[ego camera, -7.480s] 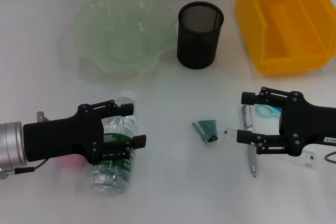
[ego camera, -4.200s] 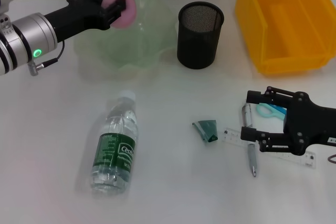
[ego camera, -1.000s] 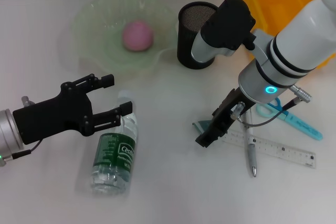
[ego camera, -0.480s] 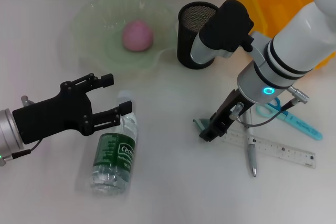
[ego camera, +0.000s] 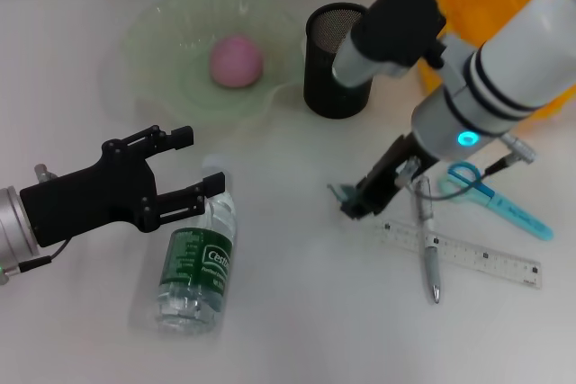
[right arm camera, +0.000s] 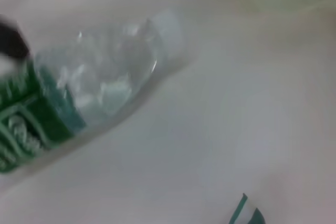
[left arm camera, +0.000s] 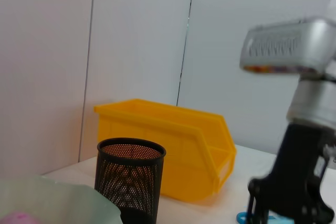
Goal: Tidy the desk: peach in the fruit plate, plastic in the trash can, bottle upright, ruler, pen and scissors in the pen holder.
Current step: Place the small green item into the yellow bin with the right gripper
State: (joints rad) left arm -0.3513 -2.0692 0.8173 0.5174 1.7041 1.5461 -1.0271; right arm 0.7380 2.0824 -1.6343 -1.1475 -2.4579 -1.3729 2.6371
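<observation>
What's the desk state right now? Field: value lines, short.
peach: in the fruit plate
bottle: lying on its side
plastic scrap: in the right pincer, by the table
ruler, pen, scissors: on the table
pen holder: upright
trash can: behind the right arm
left pincer: open, over the bottle's cap end

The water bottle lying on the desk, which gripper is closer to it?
Left. The left gripper hovers open right over the bottle by its cap end; the right gripper is off across the desk at the plastic scrap.
</observation>
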